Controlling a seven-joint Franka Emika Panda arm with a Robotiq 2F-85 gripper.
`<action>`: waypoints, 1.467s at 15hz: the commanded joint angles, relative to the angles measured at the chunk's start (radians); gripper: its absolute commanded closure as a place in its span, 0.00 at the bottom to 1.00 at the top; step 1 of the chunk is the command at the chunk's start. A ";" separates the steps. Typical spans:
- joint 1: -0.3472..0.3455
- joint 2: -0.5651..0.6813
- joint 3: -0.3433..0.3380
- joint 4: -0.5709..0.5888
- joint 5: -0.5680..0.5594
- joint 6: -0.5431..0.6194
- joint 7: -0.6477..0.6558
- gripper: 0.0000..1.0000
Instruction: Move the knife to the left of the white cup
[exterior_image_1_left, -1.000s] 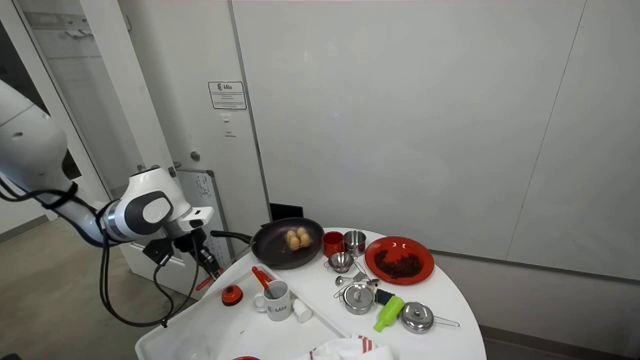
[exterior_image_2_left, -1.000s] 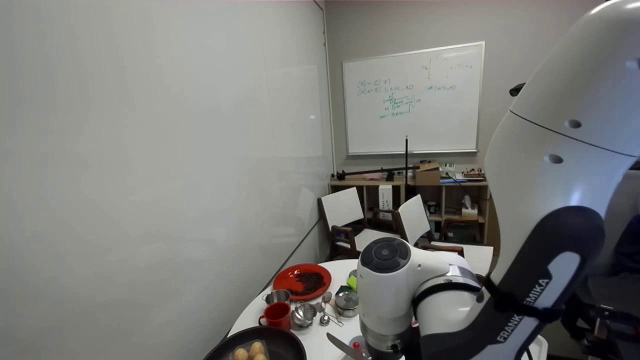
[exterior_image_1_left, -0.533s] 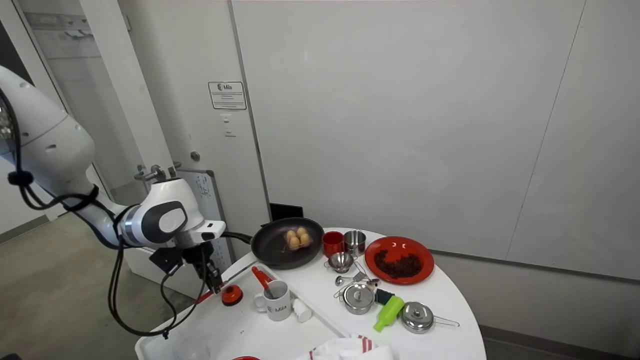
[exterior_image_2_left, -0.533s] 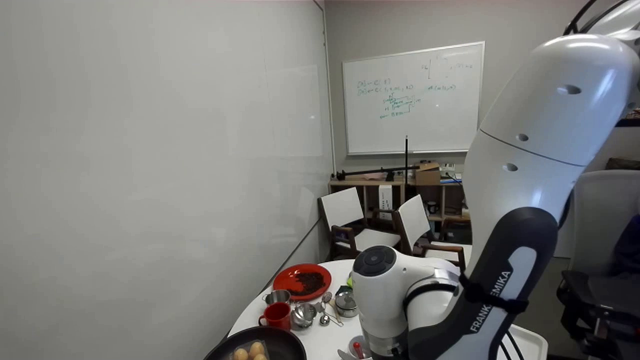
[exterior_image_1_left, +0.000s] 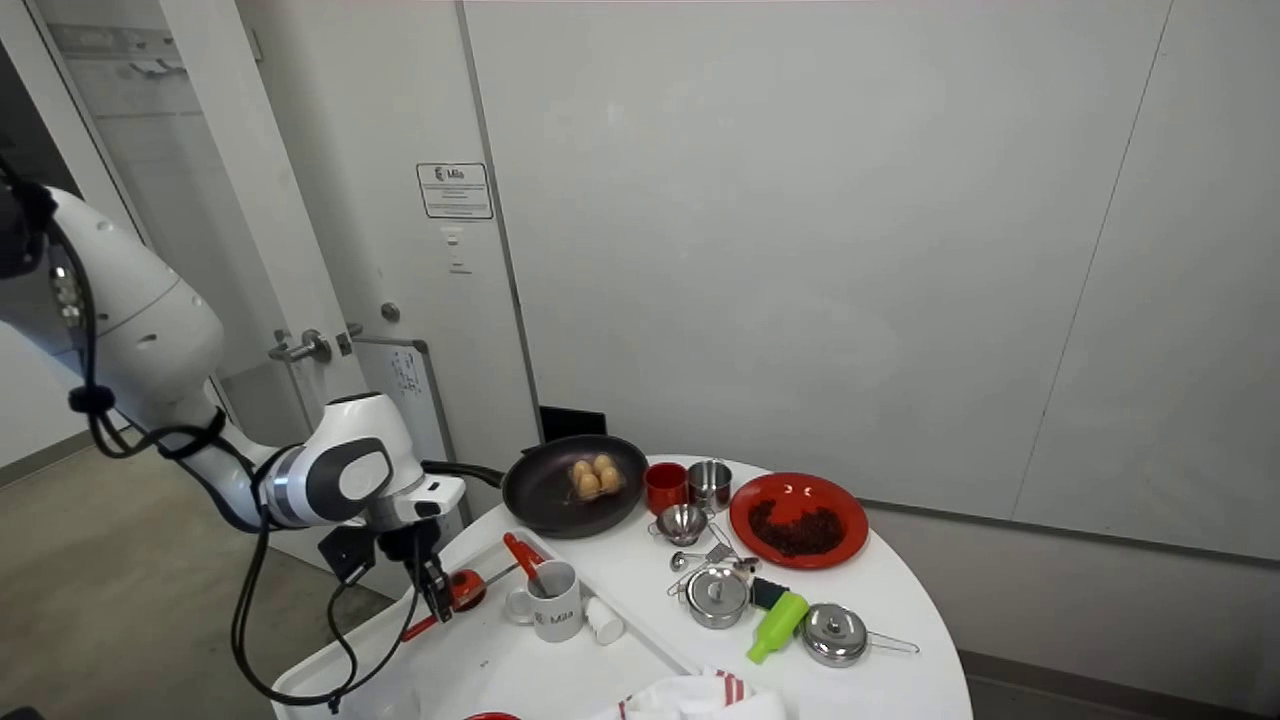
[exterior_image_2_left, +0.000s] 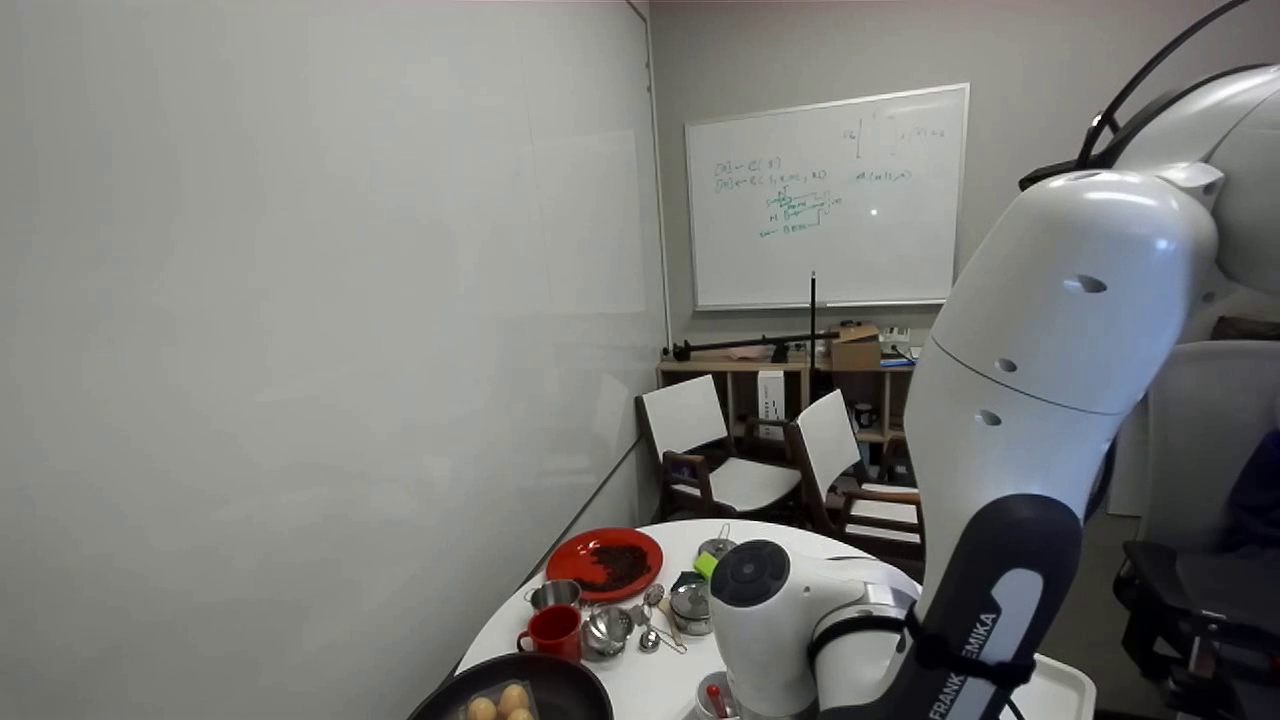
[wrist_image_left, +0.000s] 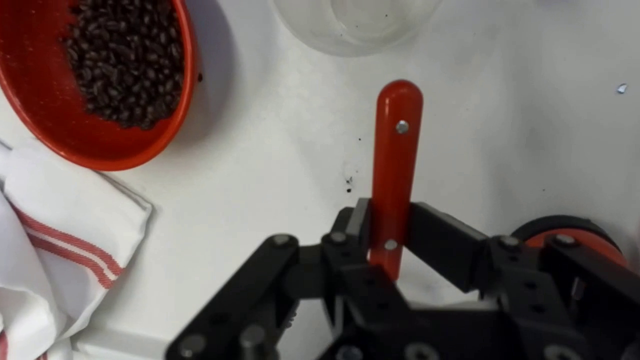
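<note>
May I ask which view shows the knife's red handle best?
The wrist view: the red handle appears large, between the jaws. An exterior view shows it small, partly covered by them; elsewhere it's unseen.

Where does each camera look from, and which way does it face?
In an exterior view: outside the robot, facing the wide pale wall across the round white table; white arm and black gripper show.
In an exterior view: outside, facing the rectangular scribbled whiteboard; arm shows, gripper doesn't.
Wrist view: on the wrist, facing down at the white tray; gripper shows, holding a slim red-handled knife.
Both exterior views share table and round black pan.
</note>
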 joint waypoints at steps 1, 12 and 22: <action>-0.012 0.052 0.018 0.074 -0.016 -0.033 0.024 0.91; -0.063 0.202 0.073 0.259 -0.013 -0.064 -0.009 0.91; -0.135 0.303 0.154 0.432 -0.005 -0.172 -0.068 0.51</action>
